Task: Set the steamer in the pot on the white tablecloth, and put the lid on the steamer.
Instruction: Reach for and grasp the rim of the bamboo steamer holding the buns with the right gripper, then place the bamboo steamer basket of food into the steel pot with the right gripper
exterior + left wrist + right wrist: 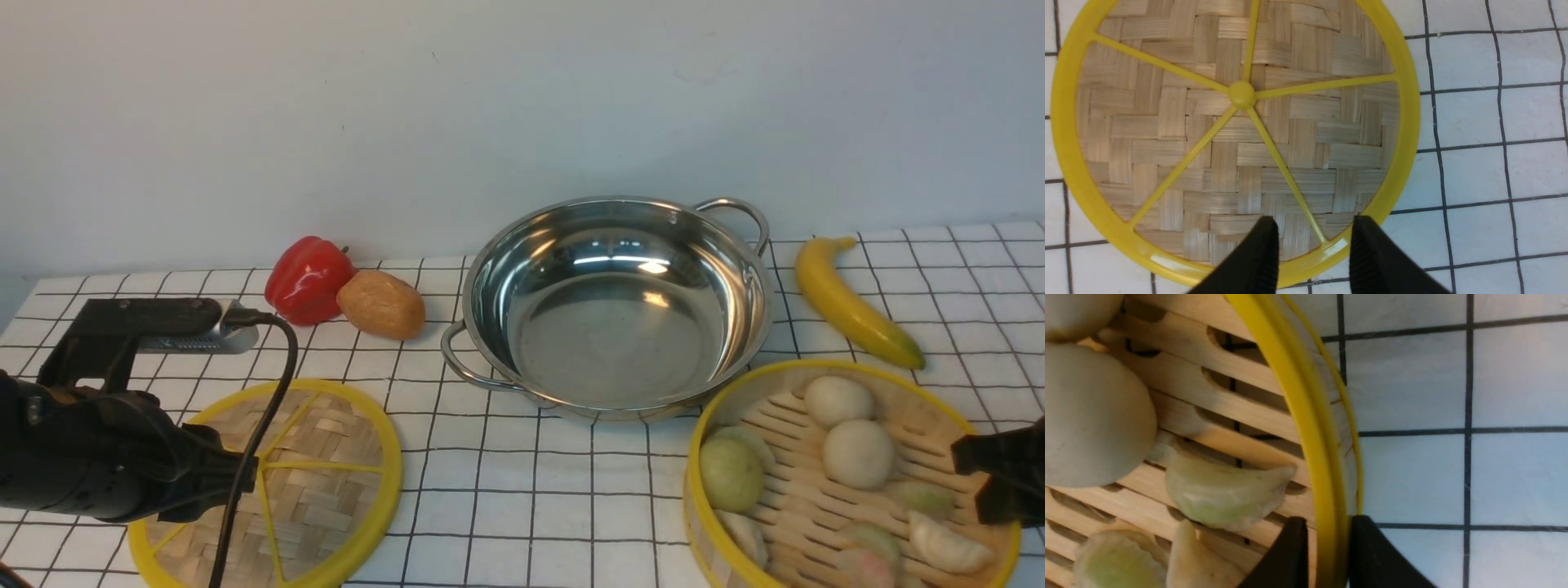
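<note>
Gripping the steamer's [841,474] yellow rim [1314,457] with the right hand [1329,526]

Red pepper [309,281], brown potato [382,305], yellow banana [856,303].

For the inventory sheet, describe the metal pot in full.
The pot is a wide, shallow, round vessel of shiny, steel-looking metal, with a rolled rim, sloping walls and a flat bottom. Two looped wire handles sit on opposite sides, one toward the robot's left and near, the other right and far. It is empty, with bright reflections inside, and rests upright on the white tablecloth, beyond the steamer. Neither gripper touches it.
</note>
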Controlling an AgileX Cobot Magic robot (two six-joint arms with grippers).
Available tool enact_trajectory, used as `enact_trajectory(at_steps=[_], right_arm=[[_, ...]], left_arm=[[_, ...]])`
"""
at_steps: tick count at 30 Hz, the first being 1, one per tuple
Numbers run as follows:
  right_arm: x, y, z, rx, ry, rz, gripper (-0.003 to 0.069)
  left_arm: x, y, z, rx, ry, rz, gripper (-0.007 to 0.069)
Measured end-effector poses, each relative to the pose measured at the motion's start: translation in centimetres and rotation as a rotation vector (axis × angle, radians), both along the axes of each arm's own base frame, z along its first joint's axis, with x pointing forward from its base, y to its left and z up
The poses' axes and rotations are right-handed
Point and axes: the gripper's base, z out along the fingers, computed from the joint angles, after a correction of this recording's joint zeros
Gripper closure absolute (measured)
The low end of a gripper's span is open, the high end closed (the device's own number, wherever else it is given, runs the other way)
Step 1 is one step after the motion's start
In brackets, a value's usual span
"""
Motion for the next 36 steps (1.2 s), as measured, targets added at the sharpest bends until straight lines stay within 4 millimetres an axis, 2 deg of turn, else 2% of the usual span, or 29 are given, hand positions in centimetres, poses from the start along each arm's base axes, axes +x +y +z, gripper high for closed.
enact_trajectory(at_steps=[2,17,23,24,30,36], right_arm=[[0.1,-0.1,0.0,-0.012,-0.005,0.004,0.0561],[-0.3,-0.6,0.3,-0.081,0.063,0.069,0.0568],[0.6,-0.9,2.6,-0.109,0.125,0.103,0.0571],[0.8,-1.1,3.5,-0.12,0.138,0.113,0.0571],[1.4,-1.3,7.8,-0.154,0.092,0.127,0.0567],[1.5,-1.3,10.1,-0.158,0.069,0.13,0.0567]], left_arm=[[0.0,0.0,0.0,0.0,0.0,0.0,0.0382],[0.0,0.0,0.0,0.0,0.001,0.0,0.0382],[0.0,0.0,0.0,0.0,0.002,-0.001,0.0382],[0.0,0.0,0.0,0.0,0.002,-0.001,0.0382],[0.0,0.0,0.0,0.0,0.002,-0.001,0.0382],[0.0,0.0,0.0,0.0,0.003,-0.001,0.0382]])
